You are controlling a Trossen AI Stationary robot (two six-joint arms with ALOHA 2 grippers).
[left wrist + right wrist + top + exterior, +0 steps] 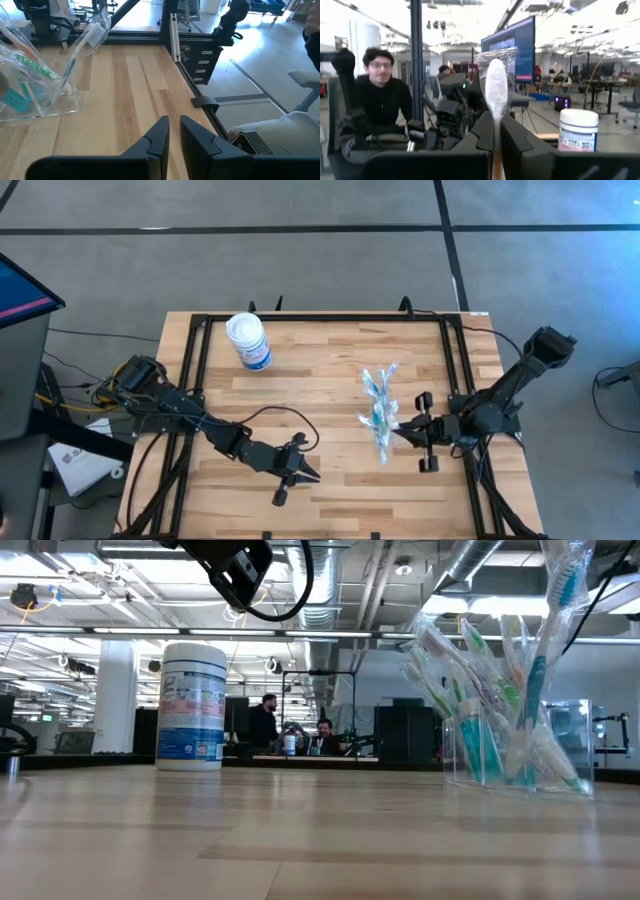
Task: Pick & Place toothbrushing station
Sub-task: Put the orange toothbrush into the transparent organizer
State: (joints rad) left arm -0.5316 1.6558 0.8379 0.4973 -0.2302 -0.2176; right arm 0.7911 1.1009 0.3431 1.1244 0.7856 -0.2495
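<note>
Clear plastic cup [381, 418] of toothbrushes: stood just beside right gripper [403, 431] | clamped on one wrapped toothbrush [495, 95] | left gripper [304, 472] nearly together, empty, well apart | placing judged unfinished.

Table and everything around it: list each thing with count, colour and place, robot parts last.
table: one, pale wood with a black frame, under both arms
clear plastic cup: one, transparent, right half of the table, next to the right gripper
toothbrushes: about a dozen, wrapped, blue, green and white, standing in the cup
teal tube: at least one, inside the cup
wrapped toothbrush: one, white head, between the right gripper's fingers
white canister: one, blue label, far left part of the table
people: a few, dark clothes, in the room beyond the table
left gripper: fingers nearly together, empty, near front edge
right gripper: shut on the wrapped toothbrush, by the cup
</note>
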